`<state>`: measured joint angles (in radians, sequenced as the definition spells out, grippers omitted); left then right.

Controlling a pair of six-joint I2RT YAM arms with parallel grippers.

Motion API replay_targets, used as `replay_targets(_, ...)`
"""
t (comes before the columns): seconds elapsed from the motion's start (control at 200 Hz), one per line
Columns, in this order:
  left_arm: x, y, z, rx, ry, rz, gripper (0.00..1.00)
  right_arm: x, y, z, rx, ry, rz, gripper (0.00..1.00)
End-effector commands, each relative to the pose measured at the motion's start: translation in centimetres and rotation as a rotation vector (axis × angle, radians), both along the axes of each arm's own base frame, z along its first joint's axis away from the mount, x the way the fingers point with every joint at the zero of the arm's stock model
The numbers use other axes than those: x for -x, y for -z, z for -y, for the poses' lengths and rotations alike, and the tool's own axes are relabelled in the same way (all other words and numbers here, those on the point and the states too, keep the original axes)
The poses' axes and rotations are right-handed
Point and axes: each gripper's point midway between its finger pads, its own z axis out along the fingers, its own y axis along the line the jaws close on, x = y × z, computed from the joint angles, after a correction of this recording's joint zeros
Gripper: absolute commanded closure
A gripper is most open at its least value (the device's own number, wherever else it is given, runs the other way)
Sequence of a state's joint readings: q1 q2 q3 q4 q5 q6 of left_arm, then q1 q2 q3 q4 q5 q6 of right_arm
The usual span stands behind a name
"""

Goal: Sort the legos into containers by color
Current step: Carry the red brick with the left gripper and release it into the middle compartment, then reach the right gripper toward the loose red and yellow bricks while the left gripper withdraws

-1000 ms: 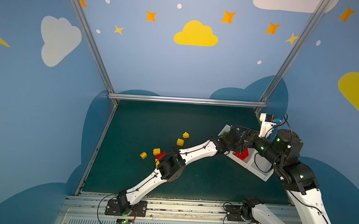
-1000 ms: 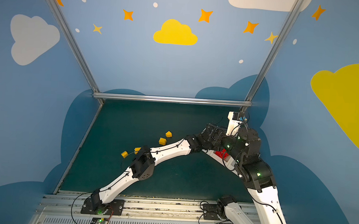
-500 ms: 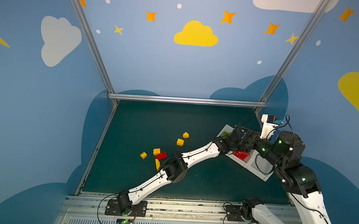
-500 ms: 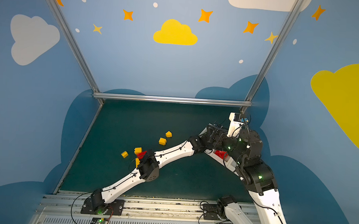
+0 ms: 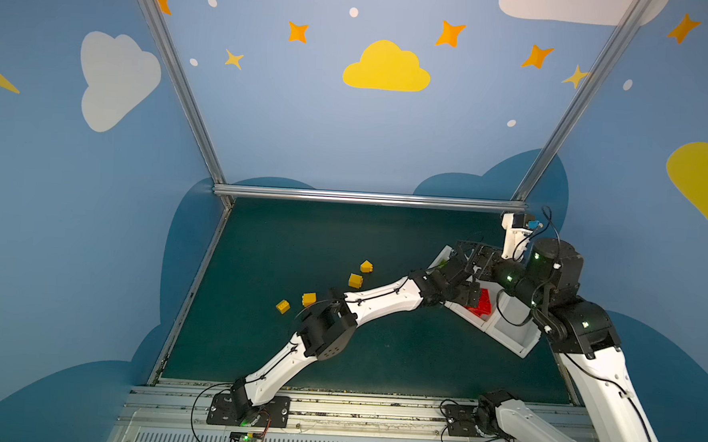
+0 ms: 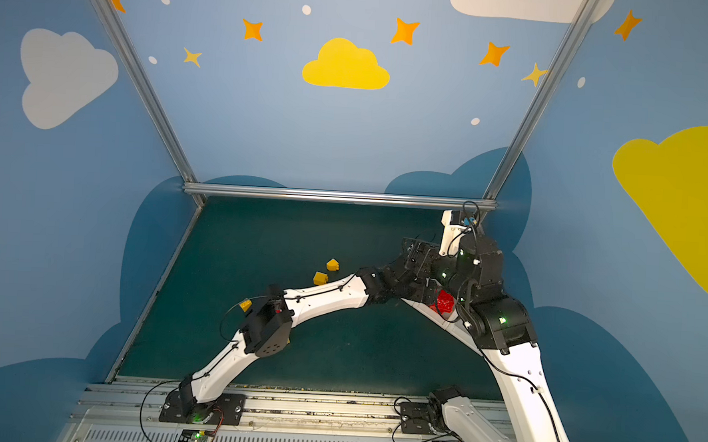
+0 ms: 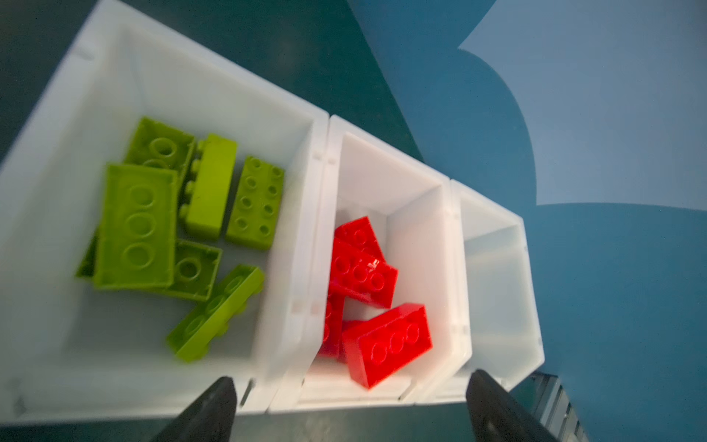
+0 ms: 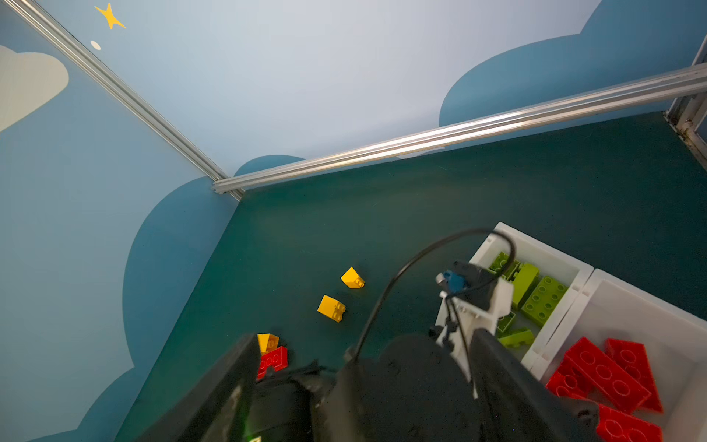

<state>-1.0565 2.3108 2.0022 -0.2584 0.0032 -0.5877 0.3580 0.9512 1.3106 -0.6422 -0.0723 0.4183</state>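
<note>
The three joined white containers stand at the right of the mat. One end bin holds several lime green legos, the middle bin several red legos, and the other end bin shows nothing inside. My left gripper hovers open over the middle bin's near rim, with nothing between its fingers. My right gripper stands open just behind, above the left wrist. Yellow legos lie on the mat.
Another yellow brick lies further left. In the right wrist view a red brick sits against a yellow one. The left arm's elbow stretches across mid-mat. Metal rails and blue walls bound the mat.
My left gripper's jaws have spread wider over the middle bin. The left elbow has shifted and now hides the red brick on the mat in the top views.
</note>
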Motion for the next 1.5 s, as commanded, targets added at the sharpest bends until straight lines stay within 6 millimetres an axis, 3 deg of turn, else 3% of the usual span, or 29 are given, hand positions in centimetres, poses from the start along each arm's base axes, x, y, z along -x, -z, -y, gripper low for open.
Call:
replay_targets(0.0,0.1,-3.6,-2.5,0.056,-0.048,0.111,0.08,-0.5,-0.2,-0.8,0.021,-0.035,-0.017,0.16)
replay_targets(0.205,2.4,-4.5,-10.9,0.033,-0.153,0.178,0.07,-2.3,2.8,-3.4,0.054,-0.098,-0.119,0.16)
replay_targets(0.445,5.2,-5.7,-23.5,-0.034,-0.377,0.234,0.06,-4.0,8.7,-8.8,0.162,-0.183,-0.218,0.17)
replay_targets(0.681,8.1,-5.9,-35.5,-0.031,-0.609,0.302,0.04,-4.8,13.7,-15.5,0.243,-0.286,-0.287,0.14)
replay_targets(0.896,10.6,-6.3,-44.6,0.013,-0.788,0.381,0.03,-3.4,18.5,-22.8,0.326,-0.396,-0.339,0.13)
replay_targets(1.121,12.8,-7.0,-49.9,0.108,-0.871,0.428,0.01,-1.2,23.2,-29.9,0.402,-0.499,-0.379,0.1)
replay_targets(1.331,13.6,-7.1,-51.7,0.087,-0.893,0.435,0.0,0.8,26.5,-34.3,0.462,-0.562,-0.424,0.09)
replay_targets(1.497,13.8,-7.2,-52.5,0.068,-0.905,0.443,0.0,2.3,28.6,-36.0,0.499,-0.587,-0.449,0.09)
